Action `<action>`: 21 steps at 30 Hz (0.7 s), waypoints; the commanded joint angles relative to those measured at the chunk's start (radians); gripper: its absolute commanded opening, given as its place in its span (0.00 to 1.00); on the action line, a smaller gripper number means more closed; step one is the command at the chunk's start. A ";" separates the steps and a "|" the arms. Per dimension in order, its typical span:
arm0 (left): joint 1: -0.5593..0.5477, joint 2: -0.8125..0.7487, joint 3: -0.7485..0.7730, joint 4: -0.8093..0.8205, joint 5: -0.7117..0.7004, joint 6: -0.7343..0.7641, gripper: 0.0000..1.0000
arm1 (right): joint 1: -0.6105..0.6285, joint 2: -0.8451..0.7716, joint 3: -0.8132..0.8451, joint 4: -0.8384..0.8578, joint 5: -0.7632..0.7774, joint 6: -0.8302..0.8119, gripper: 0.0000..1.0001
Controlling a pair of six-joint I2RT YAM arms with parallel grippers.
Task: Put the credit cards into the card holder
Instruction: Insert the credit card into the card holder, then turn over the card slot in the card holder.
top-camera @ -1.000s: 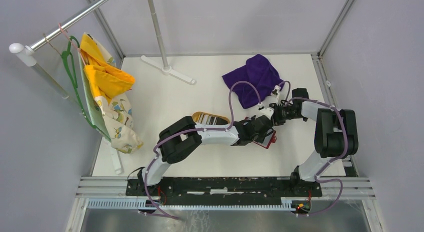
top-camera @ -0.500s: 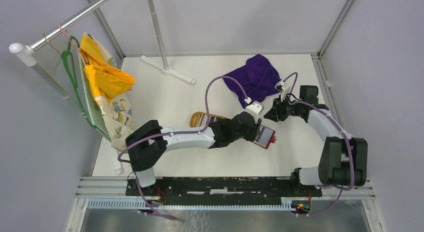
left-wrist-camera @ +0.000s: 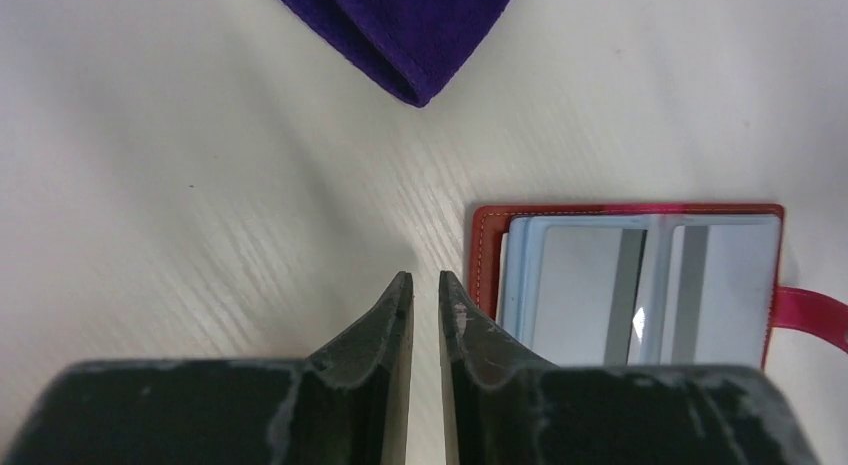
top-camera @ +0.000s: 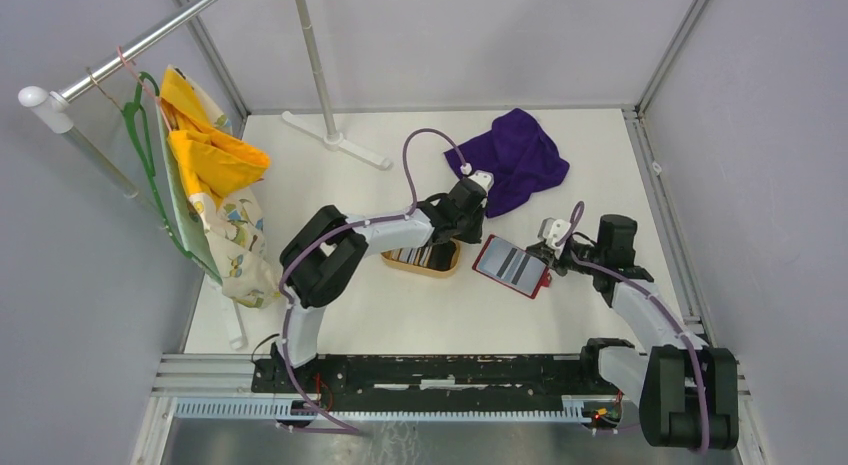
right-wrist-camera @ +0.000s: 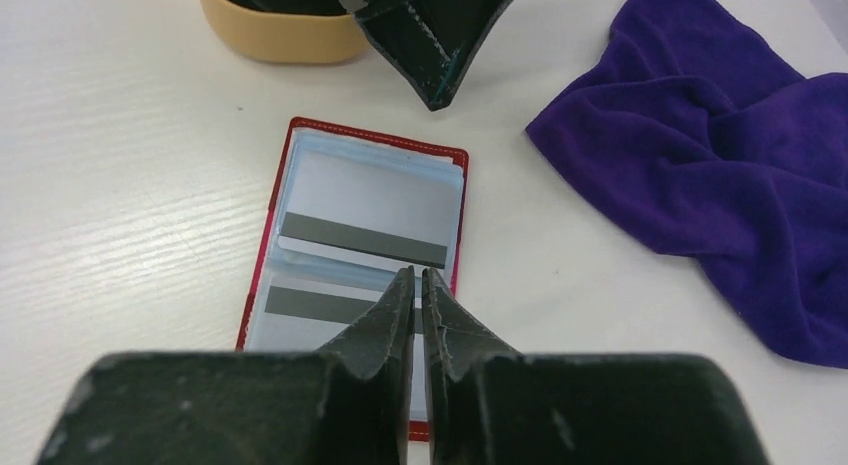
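**L ARM OFF HOLDER, CARDS SEATED**

Near edge: R arm folded low at near-right, forearm angled in twd centre. R gripper (right-wrist-camera: 417,273) sits at the right edge of the card holder (left-wrist-camera: 484,265), tips aimed over it; touching or not, can't tell. Fingers pinched together, only a hairline slit, nothing in them. A sec ago it stood about here w/ jaws wider; since then it has turned in place.

Mid-table: holder lies flat & open, red cover down, snap tab out to one side. Only R gripper over it now; half a sec back the L wrist covered it. Sleeved cards (right-wrist-camera: 365,200) show grey w/ dark mag stripes, one in each half. Reads as an insert just finished, both arms let go.

Just left: oval wooden tray (right-wrist-camera: 280,45), near holder but apart. Loose cards (top-camera: 420,255) in it, count unclear. Task prob not done; likely next is another pick from the tray.

Further: L arm stretched across table (top-camera: 380,315), wrist past the tray. L gripper (left-wrist-camera: 425,277) pts down at bare top betw holder & purple cloth (top-camera: 515,155). Fingers close, narrow gap, empty; wider a sec ago.
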 commanded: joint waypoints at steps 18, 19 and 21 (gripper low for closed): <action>-0.056 0.054 -0.004 -0.061 0.182 0.028 0.22 | 0.129 0.189 0.130 -0.186 0.251 -0.247 0.11; -0.069 0.039 -0.026 -0.049 0.184 0.015 0.22 | 0.129 0.195 0.141 -0.207 0.254 -0.266 0.11; -0.094 0.005 -0.073 -0.019 0.180 -0.010 0.22 | 0.131 0.213 0.168 -0.281 0.248 -0.338 0.11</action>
